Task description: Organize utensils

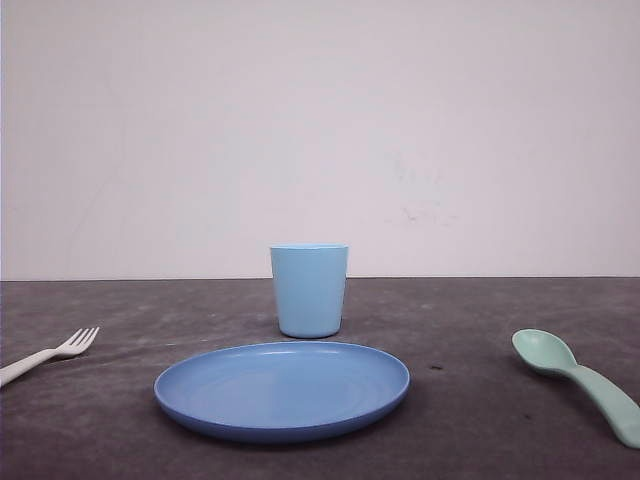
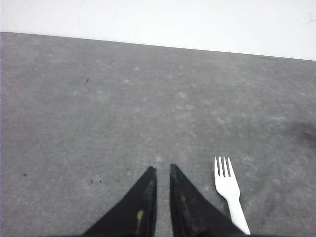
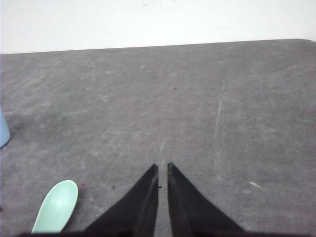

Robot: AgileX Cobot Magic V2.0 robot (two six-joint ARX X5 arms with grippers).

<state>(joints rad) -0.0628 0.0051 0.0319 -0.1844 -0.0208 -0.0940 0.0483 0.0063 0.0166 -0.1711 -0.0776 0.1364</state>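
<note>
A white four-tined fork (image 1: 60,352) lies on the dark table at the far left, tines pointing toward the middle. In the left wrist view the fork (image 2: 228,187) rests just beside my left gripper (image 2: 161,169), whose black fingers stand nearly together with nothing between them. A mint-green spoon (image 1: 580,378) lies at the far right, bowl up. The spoon's bowl (image 3: 57,206) shows in the right wrist view, off to the side of my right gripper (image 3: 163,166), which is shut and empty above bare table.
A round blue plate (image 1: 282,388) sits at the front centre. A light blue cup (image 1: 309,290) stands upright just behind it; its edge (image 3: 3,131) shows in the right wrist view. A white wall closes off the table's far edge.
</note>
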